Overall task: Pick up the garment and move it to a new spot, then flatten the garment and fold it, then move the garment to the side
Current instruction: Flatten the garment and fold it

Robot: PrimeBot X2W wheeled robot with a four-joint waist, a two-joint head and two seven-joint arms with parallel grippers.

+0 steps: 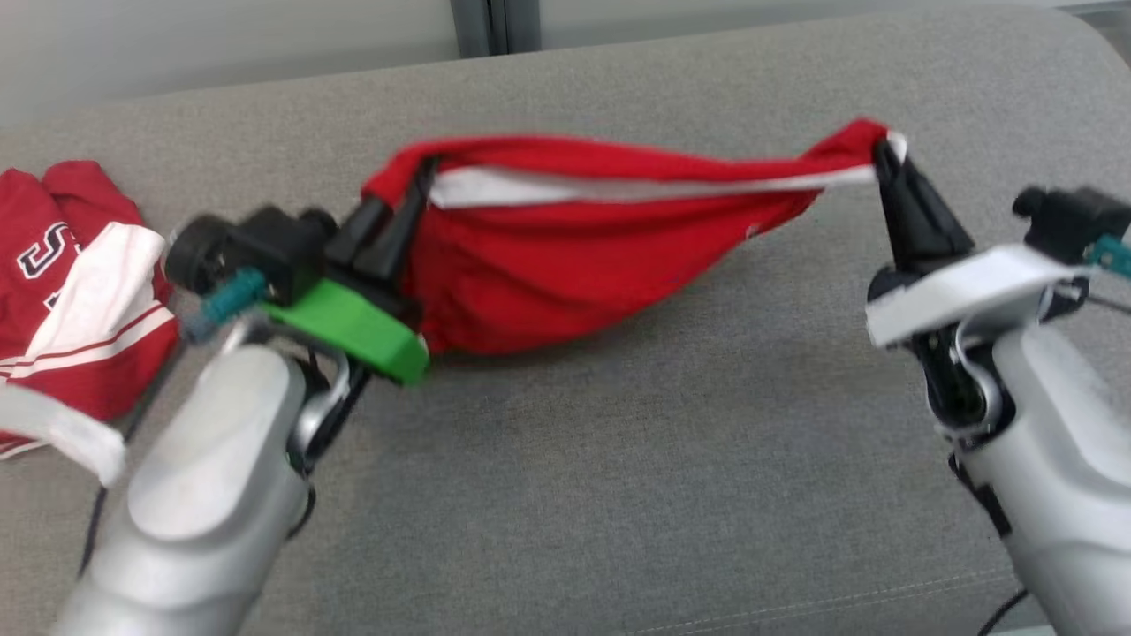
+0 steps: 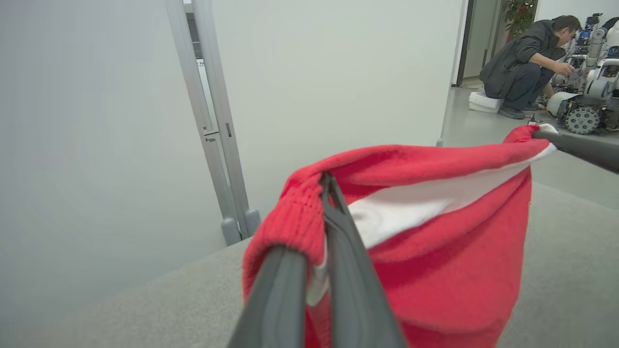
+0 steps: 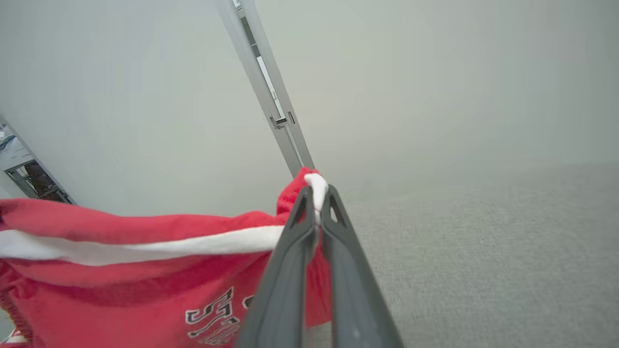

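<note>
The head view is smeared by blur, so the edges of both wrists are soft. From it I cannot tell whether the sagging belly of the garment [image 1: 565, 265] touches the grey cushion [image 1: 618, 477] or hangs just above it. In the right wrist view, black-and-white lettering on the cloth is partly hidden behind the fingers [image 3: 290, 270] and cut off by the bottom edge. In the left wrist view, the lower part of the cloth runs out of the picture. A second red and white garment [image 1: 79, 265] lies beyond the left arm, cut off by the frame's edge.

Both pale forearms reach forward over the cushion, well apart, with the fingers pointing away from the robot.

The left gripper [image 1: 422, 175] has its fingers pressed together on a ribbed red edge at one end of the garment. The right gripper [image 1: 884, 155] pinches a red and white corner at the other end. The cloth hangs stretched between the two sets of fingertips, its white stripe running from one to the other. Far past the right gripper's tip, a person [image 2: 522, 63] crouches on the floor.
</note>
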